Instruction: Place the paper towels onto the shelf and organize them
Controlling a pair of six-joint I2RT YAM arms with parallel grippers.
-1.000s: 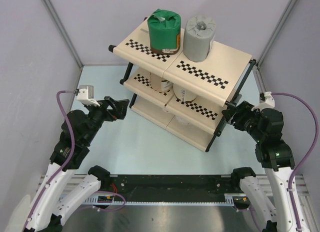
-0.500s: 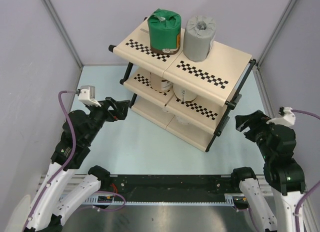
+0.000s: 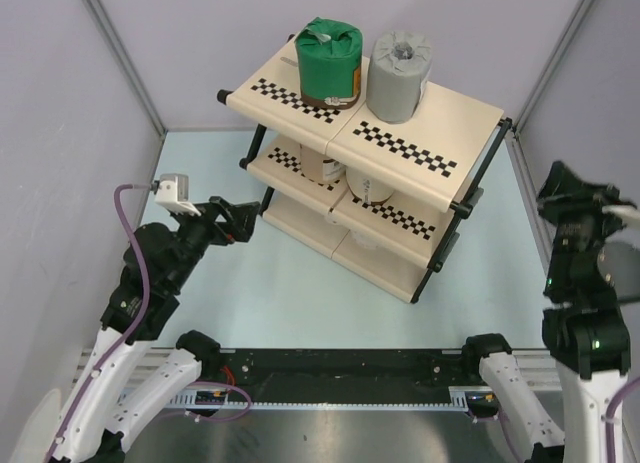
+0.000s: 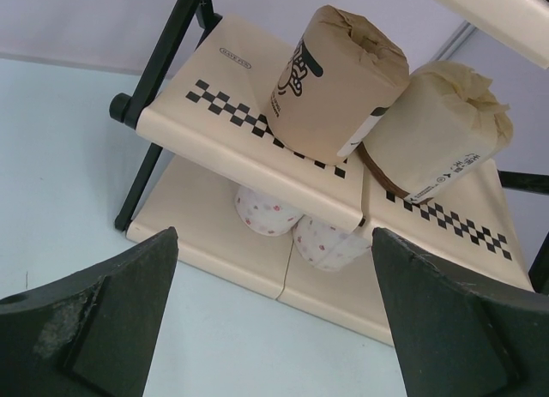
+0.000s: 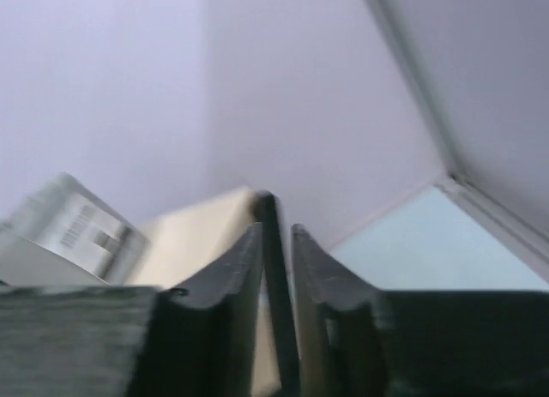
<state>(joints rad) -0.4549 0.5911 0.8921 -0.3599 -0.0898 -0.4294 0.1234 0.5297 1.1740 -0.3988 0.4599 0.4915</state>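
Observation:
The shelf (image 3: 460,113) stands at the table's back. On its top tier a green-wrapped roll (image 3: 328,63) stands beside a grey roll (image 3: 400,75). Two tan rolls (image 4: 339,80) (image 4: 437,127) lean together on the middle tier. Two white dotted rolls (image 4: 266,215) (image 4: 330,243) sit on the bottom tier. My left gripper (image 3: 238,218) hangs open and empty left of the shelf, facing it (image 4: 273,232). My right gripper (image 3: 570,188) is raised near the right wall, well off the shelf. Its fingers (image 5: 274,230) are nearly together with nothing held; a black shelf post shows far behind the slit.
Pale walls with metal corner strips (image 3: 120,58) close in the table on the left, back and right. Light blue tabletop (image 3: 300,283) lies between the arm bases and the shelf. The right wrist view is blurred.
My right arm pulled back from the shelf's right post, swung right and up toward the wall, and its jaws closed. The left arm and all rolls stayed put.

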